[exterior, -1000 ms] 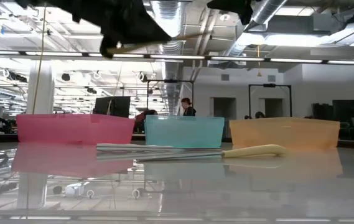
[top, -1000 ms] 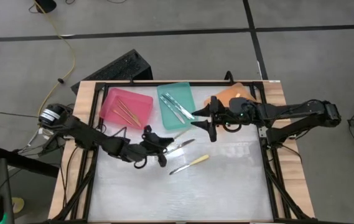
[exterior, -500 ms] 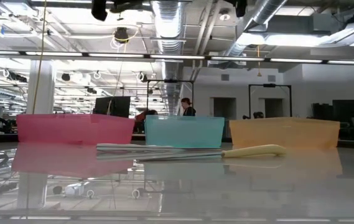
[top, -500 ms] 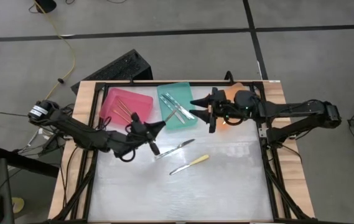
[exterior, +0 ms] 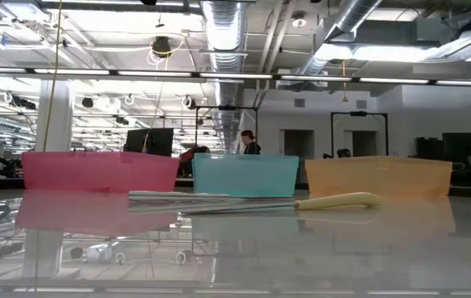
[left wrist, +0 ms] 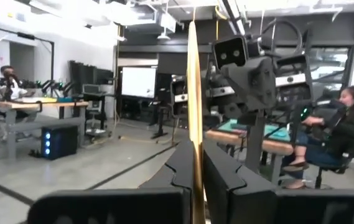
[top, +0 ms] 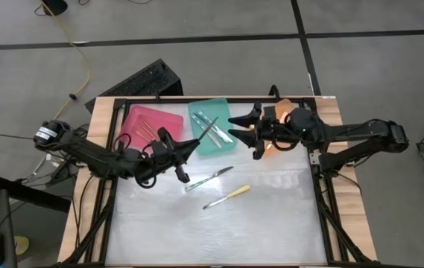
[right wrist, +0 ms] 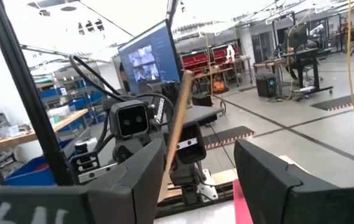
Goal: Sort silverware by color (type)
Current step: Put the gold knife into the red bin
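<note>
My left gripper (top: 191,145) hangs above the table by the pink tray (top: 168,119), shut on a slim orange-tan utensil (top: 206,132). The utensil sticks out past the fingertips over the teal tray (top: 225,110) and shows edge-on in the left wrist view (left wrist: 194,87). My right gripper (top: 240,135) hovers open and empty between the teal tray and the orange tray (top: 285,108), facing the left one. Two utensils lie flat on the table: a silvery one (top: 209,179) and a pale-yellow-handled one (top: 227,196). Neither gripper shows in the low view. My left gripper pinches the orange-tan utensil near one end (left wrist: 195,165) between its two fingers (left wrist: 180,168). The fingers point about level toward the table's right and far side, and the utensil runs along them. Its long free part juts out beyond the tips, lifted clear of table and trays.
The pink tray holds tan-handled utensils (top: 149,132), and the teal tray holds silvery ones (top: 210,125). The right arm hides most of the orange tray. In the low view the three trays (exterior: 98,171) (exterior: 245,175) (exterior: 378,177) stand behind the lying utensils (exterior: 334,199). A seated person (left wrist: 344,124) is in the room beyond.
My left gripper has risen and moved from beside the lying utensils toward the far edge and the pink tray. It has tipped up from pointing slightly down to about level, carrying the orange-tan utensil. My right gripper has tipped upward and risen slightly. The two utensils on the table have not moved.
</note>
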### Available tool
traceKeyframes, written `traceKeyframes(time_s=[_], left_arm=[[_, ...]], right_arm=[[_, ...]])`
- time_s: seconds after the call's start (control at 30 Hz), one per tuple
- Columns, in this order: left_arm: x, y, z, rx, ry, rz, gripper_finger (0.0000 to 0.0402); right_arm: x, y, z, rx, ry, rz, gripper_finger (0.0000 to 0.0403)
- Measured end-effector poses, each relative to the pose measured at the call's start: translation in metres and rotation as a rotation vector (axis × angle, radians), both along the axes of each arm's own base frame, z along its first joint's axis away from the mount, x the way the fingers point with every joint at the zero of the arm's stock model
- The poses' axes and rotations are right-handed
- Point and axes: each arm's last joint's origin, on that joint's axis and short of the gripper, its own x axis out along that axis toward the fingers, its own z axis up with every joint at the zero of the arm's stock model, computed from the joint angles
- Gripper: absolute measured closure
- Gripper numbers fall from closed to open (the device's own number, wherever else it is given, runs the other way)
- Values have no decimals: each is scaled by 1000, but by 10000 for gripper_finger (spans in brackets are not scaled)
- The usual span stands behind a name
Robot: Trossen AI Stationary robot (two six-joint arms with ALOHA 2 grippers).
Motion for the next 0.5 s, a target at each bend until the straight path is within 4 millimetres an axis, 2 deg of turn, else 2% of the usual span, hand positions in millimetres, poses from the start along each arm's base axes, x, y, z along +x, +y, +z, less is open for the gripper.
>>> traceKeyframes(time_s=[0.13, 0.5], left_arm=[[2, 8, 2, 11, -30, -16, 401], [7, 26, 5, 26, -93, -107, 401]], right_arm=[[2, 0, 0, 0, -6, 0, 191], [33, 1, -17, 14, -53, 60, 191]])
